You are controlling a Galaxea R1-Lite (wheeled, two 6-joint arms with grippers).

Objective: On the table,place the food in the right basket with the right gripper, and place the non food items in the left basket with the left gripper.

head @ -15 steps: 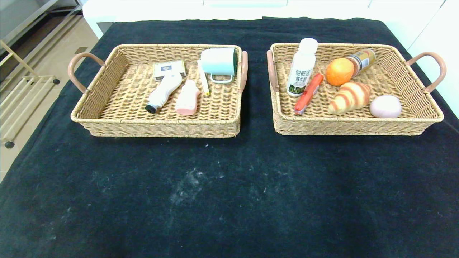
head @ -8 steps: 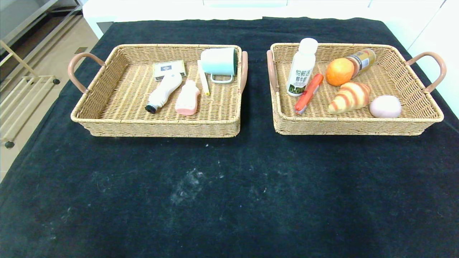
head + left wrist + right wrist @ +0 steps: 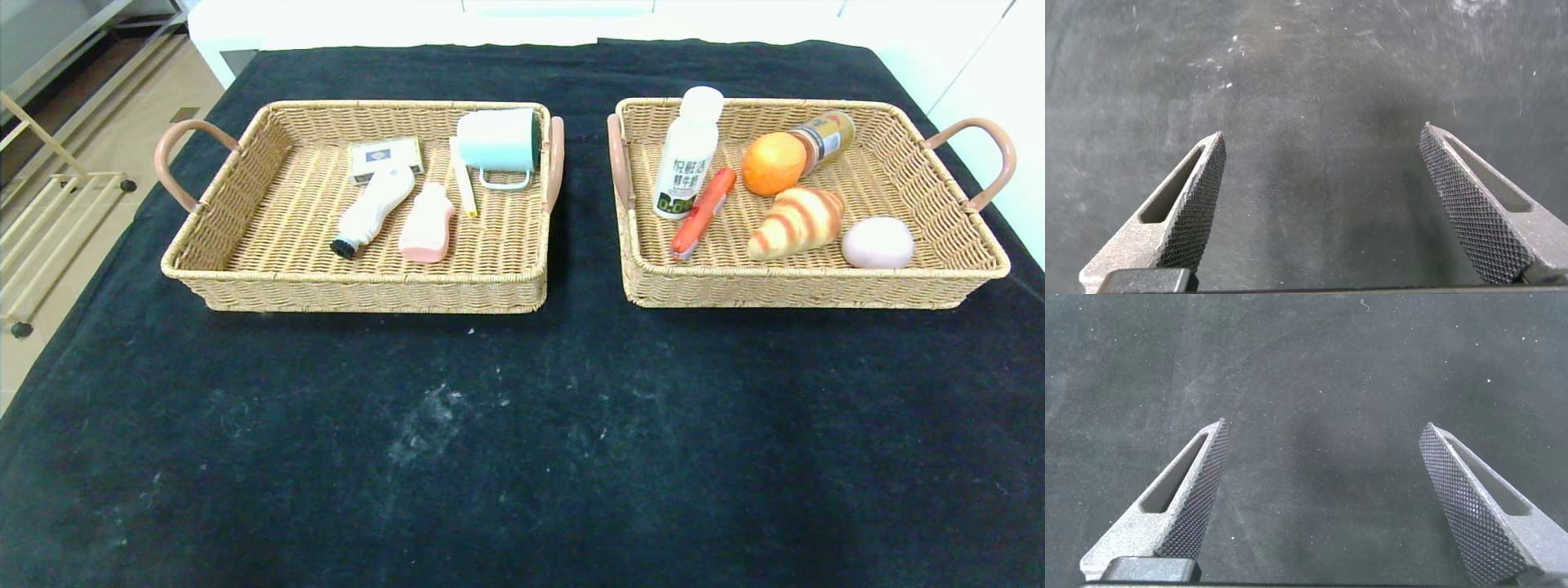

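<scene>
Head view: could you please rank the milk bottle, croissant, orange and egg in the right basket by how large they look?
1. Milk bottle, the tallest, standing upright.
2. Croissant.
3. Orange and egg: they look about alike, and the egg lies nearer the camera, so I would not rank them.

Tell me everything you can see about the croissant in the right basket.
The croissant is golden with darker brown stripes, curved and glossy, perhaps a plastic model. It lies flat on the woven floor of the right basket, near the front wall, its narrow end pointing front-left. An orange sits just behind it and a pale pink egg-shaped item just to its right; contact is unclear.
</scene>
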